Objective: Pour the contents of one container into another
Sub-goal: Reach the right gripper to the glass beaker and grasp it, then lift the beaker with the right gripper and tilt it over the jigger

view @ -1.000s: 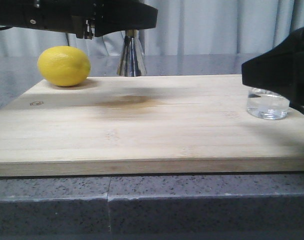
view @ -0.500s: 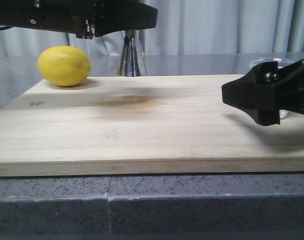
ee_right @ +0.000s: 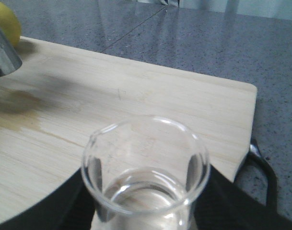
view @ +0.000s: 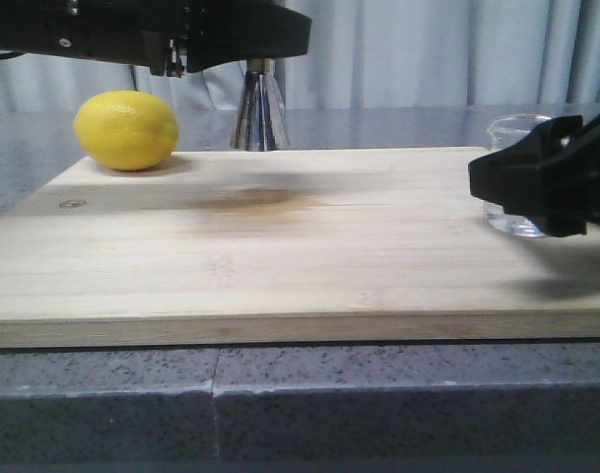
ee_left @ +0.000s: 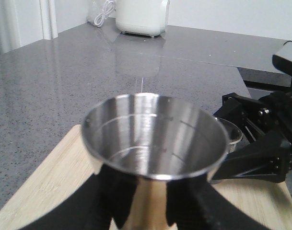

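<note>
The steel jigger (view: 258, 116) is in the air above the wooden board (view: 280, 256); only its lower cone shows under my left gripper (view: 250, 49). In the left wrist view its open bowl (ee_left: 153, 139) faces up, and the left gripper (ee_left: 150, 206) is shut on its narrow waist. At the board's right end is the clear glass beaker (view: 516, 128), part full of clear liquid. My right gripper (view: 536, 182) covers its middle. In the right wrist view the beaker (ee_right: 146, 158) sits between the black fingers (ee_right: 64, 201), and the right gripper (ee_right: 146, 211) is closing on it.
A yellow lemon (view: 126, 130) lies on the board's far left corner, near the jigger. A damp stain (view: 255, 200) marks the board's middle. The board rests on a grey stone counter (view: 280, 404). A white appliance (ee_left: 138, 17) stands far back. A black handle (ee_right: 262, 167) sticks out past the board's end.
My right gripper came down from above the beaker, swung left, then drew back to the right and now sits around the beaker. The left arm and jigger have not moved.
</note>
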You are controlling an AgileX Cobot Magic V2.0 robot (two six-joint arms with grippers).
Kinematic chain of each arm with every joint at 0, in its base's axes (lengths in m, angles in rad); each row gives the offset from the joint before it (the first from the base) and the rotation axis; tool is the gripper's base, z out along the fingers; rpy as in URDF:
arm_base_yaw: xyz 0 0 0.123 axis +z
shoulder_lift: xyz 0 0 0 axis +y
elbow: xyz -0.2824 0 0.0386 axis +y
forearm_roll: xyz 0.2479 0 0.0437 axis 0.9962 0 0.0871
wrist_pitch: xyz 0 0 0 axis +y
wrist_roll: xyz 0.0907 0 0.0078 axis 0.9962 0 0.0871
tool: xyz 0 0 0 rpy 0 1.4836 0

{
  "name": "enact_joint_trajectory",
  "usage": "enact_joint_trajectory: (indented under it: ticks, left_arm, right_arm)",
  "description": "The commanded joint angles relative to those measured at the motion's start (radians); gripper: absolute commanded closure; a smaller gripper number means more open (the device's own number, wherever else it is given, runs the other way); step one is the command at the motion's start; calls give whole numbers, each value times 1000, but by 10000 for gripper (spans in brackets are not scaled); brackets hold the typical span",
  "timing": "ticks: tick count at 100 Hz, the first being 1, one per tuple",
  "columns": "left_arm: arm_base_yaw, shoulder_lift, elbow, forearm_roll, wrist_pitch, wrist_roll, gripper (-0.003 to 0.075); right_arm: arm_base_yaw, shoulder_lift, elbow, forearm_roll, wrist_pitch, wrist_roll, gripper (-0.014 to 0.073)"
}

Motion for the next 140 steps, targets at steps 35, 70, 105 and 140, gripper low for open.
enact_joint_trajectory:
  ticks: [35, 70, 105, 140]
  left_arm:
    - [-8, -53, -30, -87, 100, -8, 479]
    - [-8, -53, -30, -87, 100, -8, 479]
    - [-8, -53, -30, -87, 100, -8, 479]
    - [-8, -53, -30, -87, 100, -8, 479]
  right_arm:
    - [3, -33, -82, -5, -1, -3, 335]
    - [3, -83, -435, -32, 528, -47, 335]
    - [15, -44, -810, -221, 963, -47, 334]
    - [111, 78, -1102, -470, 1207, -70, 334]
